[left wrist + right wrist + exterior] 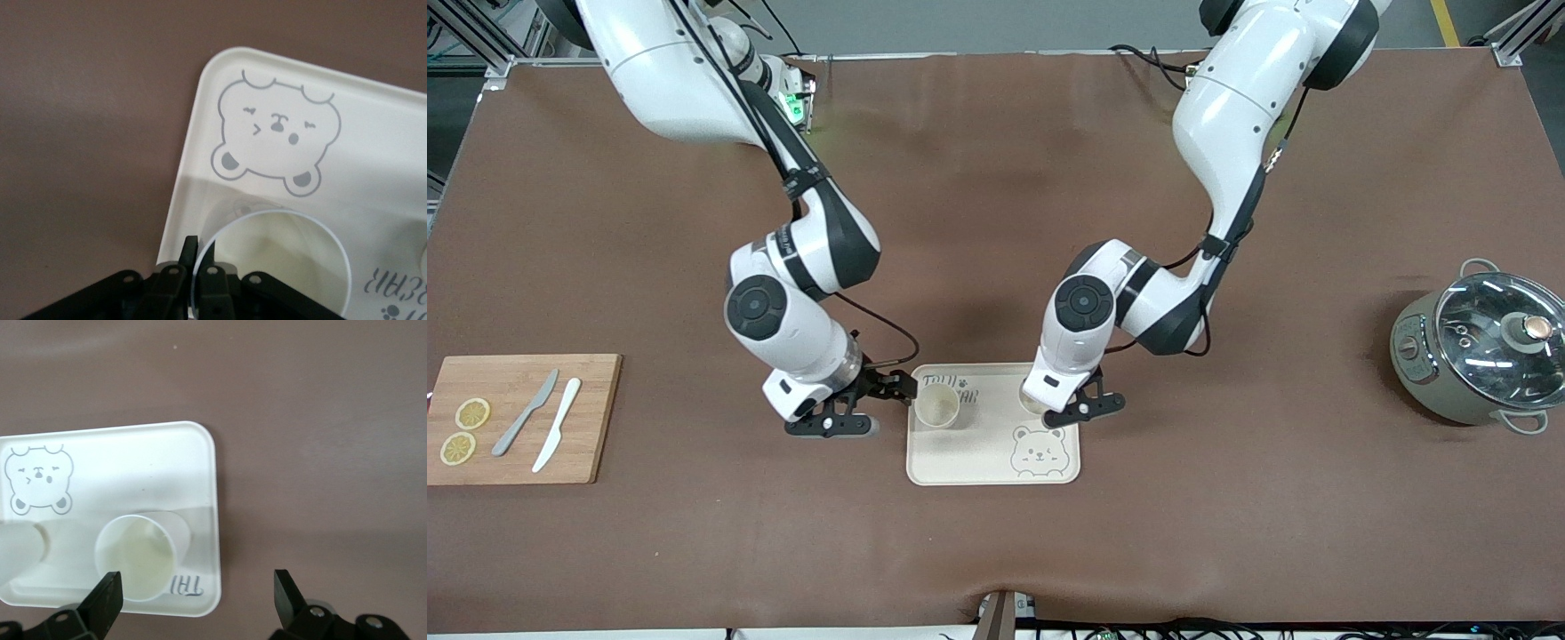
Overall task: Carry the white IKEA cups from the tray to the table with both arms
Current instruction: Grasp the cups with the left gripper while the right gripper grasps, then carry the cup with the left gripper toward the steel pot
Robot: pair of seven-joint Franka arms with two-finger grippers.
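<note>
Bear-printed tray (969,462) sits nearest the front camera at mid-table. On it, toward the right arm's end, one white cup (937,406) stands free; right gripper (852,411) hangs beside the tray, jaws spread wide. Left gripper (1069,407) pinches the second cup's (280,257) rim, clamped tight on the tray.

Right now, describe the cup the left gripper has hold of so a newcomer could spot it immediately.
Find the cream tray with the bear drawing in the middle of the brown table. Two white cups stand on its half farther from the front camera. The wanted cup is the one toward the left arm's end, its rim pinched by the left gripper; the other cup stands free, beside the open right gripper.
</note>
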